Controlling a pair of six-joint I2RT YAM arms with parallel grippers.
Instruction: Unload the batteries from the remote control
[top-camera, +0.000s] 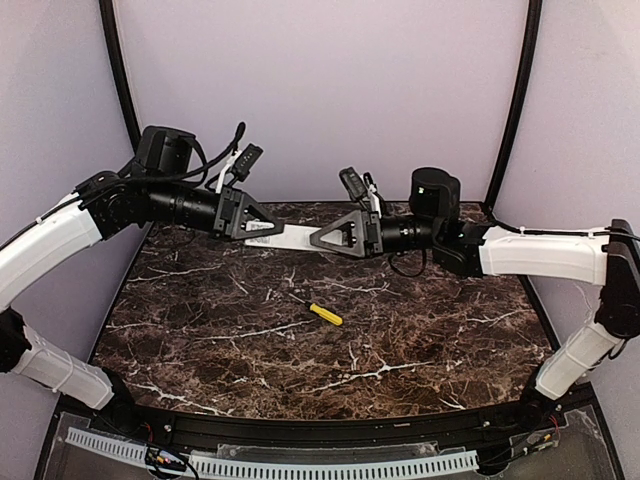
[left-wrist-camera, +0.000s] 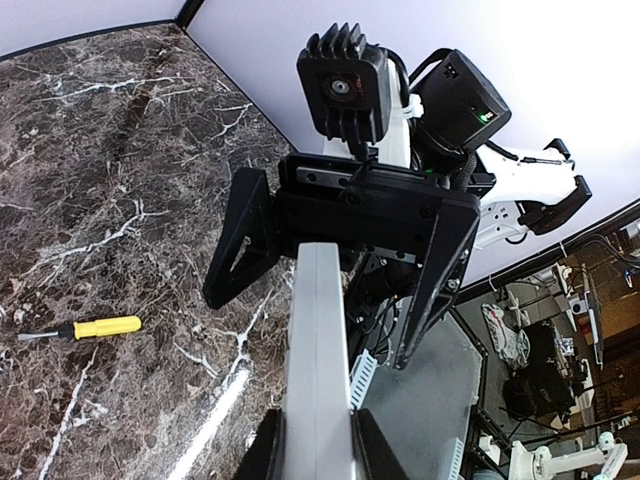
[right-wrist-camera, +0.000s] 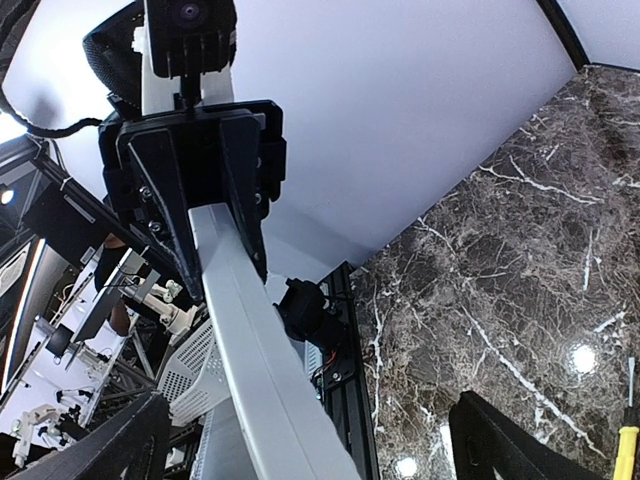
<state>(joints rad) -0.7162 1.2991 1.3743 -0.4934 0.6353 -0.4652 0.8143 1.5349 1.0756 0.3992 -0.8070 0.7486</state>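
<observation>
1. The remote control (top-camera: 295, 237) is held in the air above the dark marble table (top-camera: 200, 330), just above the centre of the overhead view. It bridges the gap between the two arms, which reach in from either side of the frame.
2. The left gripper (top-camera: 270, 229) is clamped on one end of the white bar. In the left wrist view its fingers (left-wrist-camera: 268, 452) are pressed against both long edges of the remote at the bottom centre of the frame.
3. The right gripper (top-camera: 322, 238) is set around the opposite end with its jaws spread wide. In the right wrist view its fingers (right-wrist-camera: 110, 450) are seen in the two bottom corners. The remote rises between them and is touched by neither, though it lies nearer the one in the lower left corner.
4. In that same view the far end of the remote is seen pinched between the left gripper's black jaws in the upper left of the frame.
5. A yellow-handled screwdriver (top-camera: 323, 313) is seen lying flat on the marble, below the remote and well apart from both grippers, near the centre of the overhead view.
</observation>
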